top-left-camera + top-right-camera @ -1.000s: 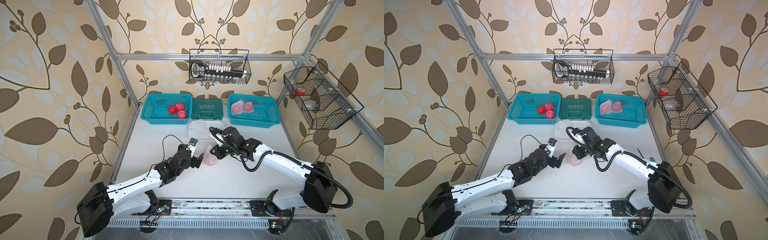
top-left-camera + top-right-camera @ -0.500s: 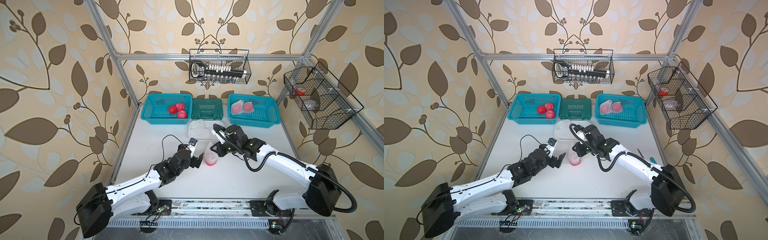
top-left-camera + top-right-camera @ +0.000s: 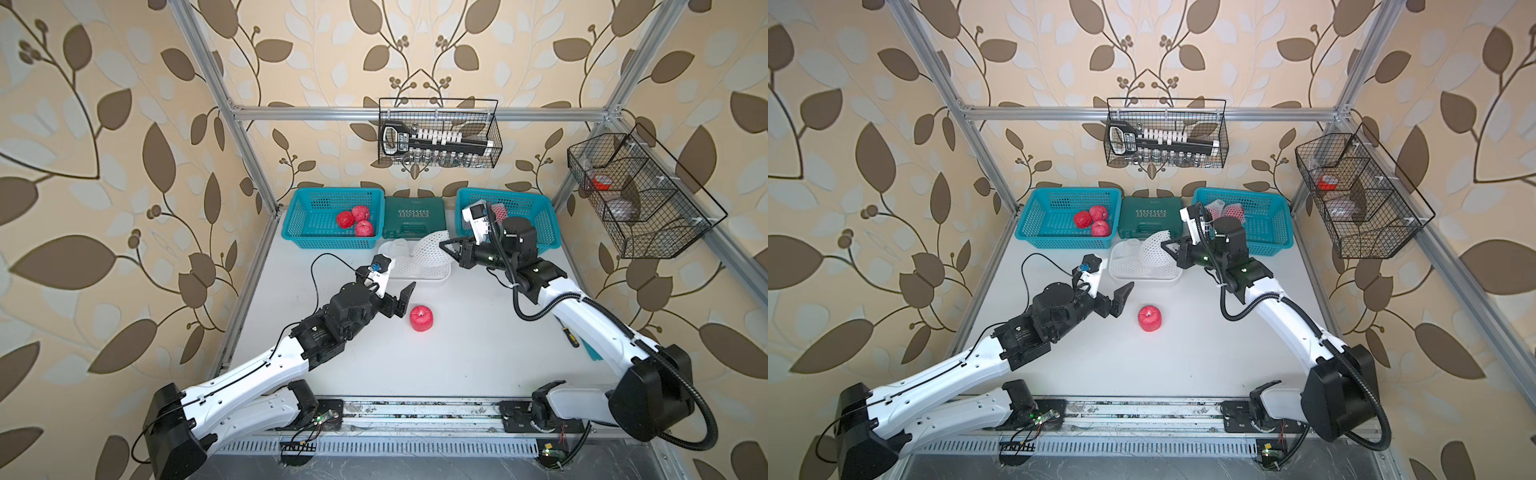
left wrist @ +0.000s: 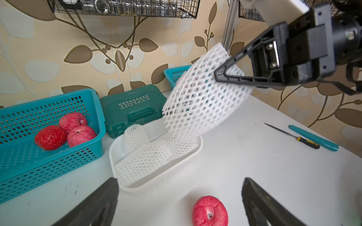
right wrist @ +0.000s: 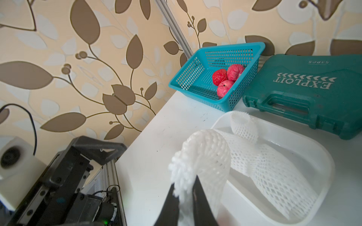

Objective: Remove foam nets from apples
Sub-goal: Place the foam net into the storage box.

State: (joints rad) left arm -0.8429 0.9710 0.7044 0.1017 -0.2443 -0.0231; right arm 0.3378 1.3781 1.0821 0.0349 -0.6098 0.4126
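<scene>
One bare red apple (image 3: 421, 318) (image 3: 1150, 318) (image 4: 210, 211) rests on the white table. My left gripper (image 3: 401, 301) (image 4: 179, 197) is open just to its left, and the apple lies in front of the wide-apart fingers, untouched. My right gripper (image 3: 444, 245) (image 5: 184, 193) is shut on a white foam net (image 3: 430, 249) (image 4: 201, 101) (image 5: 205, 156), which hangs above the white tub (image 3: 432, 277) (image 5: 321, 156). More limp foam nets (image 4: 148, 156) lie in the tub. Netted apples (image 3: 1225, 210) sit in the right teal basket (image 3: 536, 199), partly hidden by my right wrist.
The left teal basket (image 3: 332, 191) at the back holds three bare apples (image 3: 355, 220). A green tool case (image 3: 413, 218) stands between the baskets. A screwdriver (image 3: 567, 336) and a teal tool (image 4: 313, 137) lie at the right edge. Wire baskets (image 3: 440, 133) hang on the walls.
My right gripper has pulled the foam net off the apple and carried it back and up over the tub. The apple now lies bare. The left gripper stayed open and rose.
</scene>
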